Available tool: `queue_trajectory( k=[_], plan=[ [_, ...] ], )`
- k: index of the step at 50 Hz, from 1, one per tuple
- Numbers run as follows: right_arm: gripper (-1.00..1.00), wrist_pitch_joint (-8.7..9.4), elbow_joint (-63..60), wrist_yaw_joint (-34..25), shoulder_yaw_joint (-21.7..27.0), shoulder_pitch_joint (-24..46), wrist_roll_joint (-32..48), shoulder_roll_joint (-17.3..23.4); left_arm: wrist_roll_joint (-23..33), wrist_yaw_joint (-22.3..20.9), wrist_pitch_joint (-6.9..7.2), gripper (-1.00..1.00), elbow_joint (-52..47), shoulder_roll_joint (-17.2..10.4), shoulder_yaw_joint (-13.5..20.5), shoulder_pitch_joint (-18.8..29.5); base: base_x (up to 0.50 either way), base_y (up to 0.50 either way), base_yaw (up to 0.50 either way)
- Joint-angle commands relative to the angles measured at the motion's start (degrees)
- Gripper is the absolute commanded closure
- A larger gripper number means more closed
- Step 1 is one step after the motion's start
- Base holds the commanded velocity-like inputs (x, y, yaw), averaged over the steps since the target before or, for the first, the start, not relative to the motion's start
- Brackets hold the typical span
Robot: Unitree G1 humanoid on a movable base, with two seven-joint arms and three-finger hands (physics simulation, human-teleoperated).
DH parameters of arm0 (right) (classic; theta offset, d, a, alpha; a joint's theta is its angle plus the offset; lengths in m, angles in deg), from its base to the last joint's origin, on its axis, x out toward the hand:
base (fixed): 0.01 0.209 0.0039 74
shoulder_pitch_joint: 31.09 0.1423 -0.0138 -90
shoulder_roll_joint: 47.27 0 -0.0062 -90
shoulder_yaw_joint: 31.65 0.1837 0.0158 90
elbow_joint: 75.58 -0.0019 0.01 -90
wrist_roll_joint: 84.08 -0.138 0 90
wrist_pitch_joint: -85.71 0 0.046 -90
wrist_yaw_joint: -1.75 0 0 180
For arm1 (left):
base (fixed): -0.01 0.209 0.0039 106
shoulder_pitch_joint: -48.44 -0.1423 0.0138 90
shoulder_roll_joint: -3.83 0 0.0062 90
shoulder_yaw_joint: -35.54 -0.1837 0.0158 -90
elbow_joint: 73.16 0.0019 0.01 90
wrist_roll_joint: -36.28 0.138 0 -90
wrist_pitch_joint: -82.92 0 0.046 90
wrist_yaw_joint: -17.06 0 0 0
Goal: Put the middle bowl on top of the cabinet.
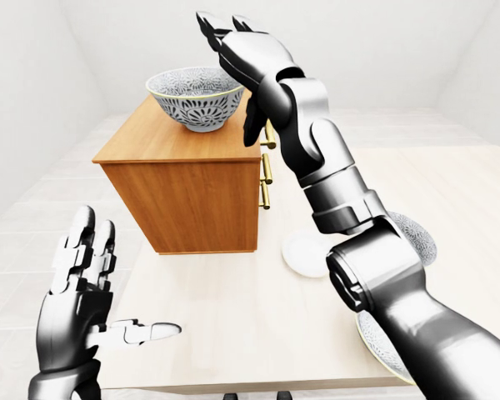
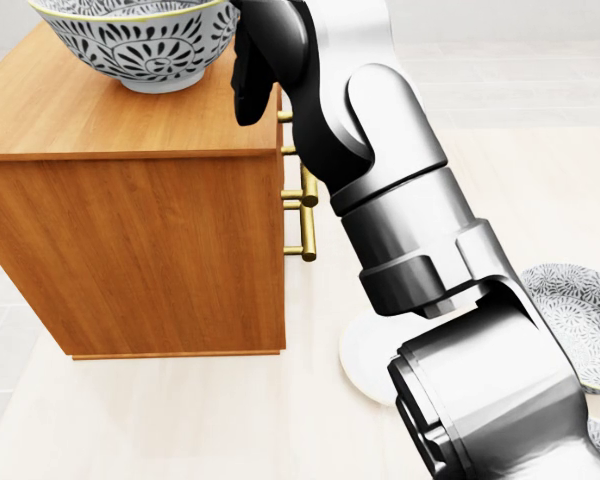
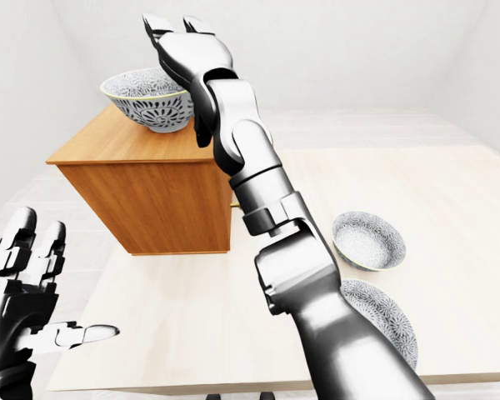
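Note:
A patterned blue-and-white bowl (image 1: 195, 98) stands upright on top of the wooden cabinet (image 1: 183, 183). My right hand (image 1: 227, 33) is raised just right of the bowl's rim, fingers spread open and holding nothing. Whether it touches the rim I cannot tell. My left hand (image 1: 92, 292) hovers open, fingers up, at the lower left of the left-eye view, empty. In the right-eye view a smaller patterned bowl (image 3: 368, 240) and a larger one (image 3: 383, 329) rest on the light table (image 3: 450, 192), right of my right arm.
The cabinet stands on the table's left part, with brass drawer handles (image 2: 302, 195) on its right face. A small white disc (image 1: 304, 254) lies on the table beside the cabinet. White walls and a pale floor surround the table.

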State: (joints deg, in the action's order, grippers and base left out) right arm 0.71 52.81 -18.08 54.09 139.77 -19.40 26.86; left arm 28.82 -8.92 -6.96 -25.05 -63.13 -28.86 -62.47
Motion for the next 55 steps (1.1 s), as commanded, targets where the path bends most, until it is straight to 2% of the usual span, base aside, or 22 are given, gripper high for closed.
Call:
queue_trajectory(
  k=[1,4,8,15,22,30,36,44,55],
  plan=[
    [-1.0,0.0,-0.9,-0.4,0.3,-0.9,-0.2,1.4,-0.4,-0.3,0.83,-1.0,-1.1,0.4,0.8,0.1,0.0,0.0,0.0],
    [-1.0,0.0,-1.0,-0.9,0.7,-0.6,-0.3,2.3,-0.9,-0.4,1.17,-1.0,-1.4,0.3,1.3,0.2,0.0,0.0,0.0],
    [-1.0,0.0,0.0,-0.3,1.2,-0.8,-0.5,3.7,-0.7,-0.5,0.69,-1.0,-0.6,0.4,1.4,0.4,0.0,0.0,0.0],
    [-1.0,0.0,1.7,0.3,2.0,0.1,-1.2,5.7,-0.3,-0.5,0.83,-1.0,-0.8,0.6,1.1,0.6,0.0,0.0,0.0],
    [-1.0,0.0,2.3,-0.3,2.3,0.9,-1.4,7.7,-1.0,-0.4,1.82,-1.0,-2.0,0.6,1.5,0.4,0.0,0.0,0.0],
    [-1.0,0.0,3.3,-0.3,3.3,1.8,-2.1,9.7,-1.1,-1.0,1.38,-1.0,-2.6,1.1,1.6,-0.3,0.0,0.0,0.0],
    [-1.0,0.0,3.7,-1.0,3.8,2.5,-2.5,11.5,-1.3,-1.0,2.7,-1.0,-2.9,0.8,1.9,0.2,0.0,0.0,0.0],
    [-1.0,0.0,4.9,-1.9,4.5,4.8,-3.2,14.0,-1.7,-1.3,3.35,-1.0,-4.0,1.1,2.4,0.0,0.0,0.0,0.0],
    [-1.0,0.0,6.1,-2.5,4.8,6.7,-3.0,17.0,-1.1,-1.8,3.34,-1.0,-5.2,1.9,1.7,-0.7,0.0,0.0,0.0]
  ],
)
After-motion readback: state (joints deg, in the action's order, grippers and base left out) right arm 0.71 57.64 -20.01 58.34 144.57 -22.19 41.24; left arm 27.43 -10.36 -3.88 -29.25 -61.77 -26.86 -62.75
